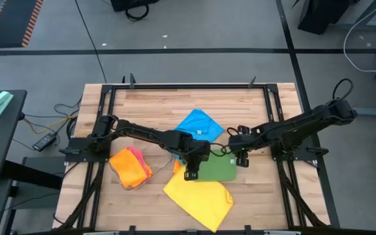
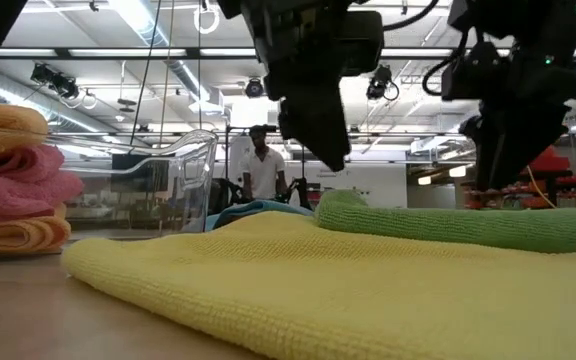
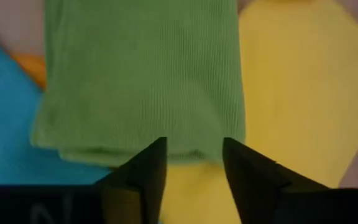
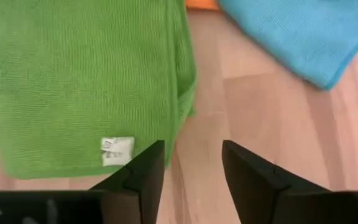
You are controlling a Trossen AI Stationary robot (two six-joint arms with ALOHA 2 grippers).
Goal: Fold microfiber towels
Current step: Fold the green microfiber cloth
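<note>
The green towel lies folded mid-worktop, overlapping the unfolded yellow towel; the blue towel also waits. Orange and pink ones sit stacked. Both jaws, left and right, gape empty above it.

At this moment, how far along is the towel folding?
Done: a folded orange and pink stack. In hand: the green towel lies folded; the left gripper and right gripper hang open above it, holding nothing. Left: the yellow towel and blue towel lie unfolded.
</note>
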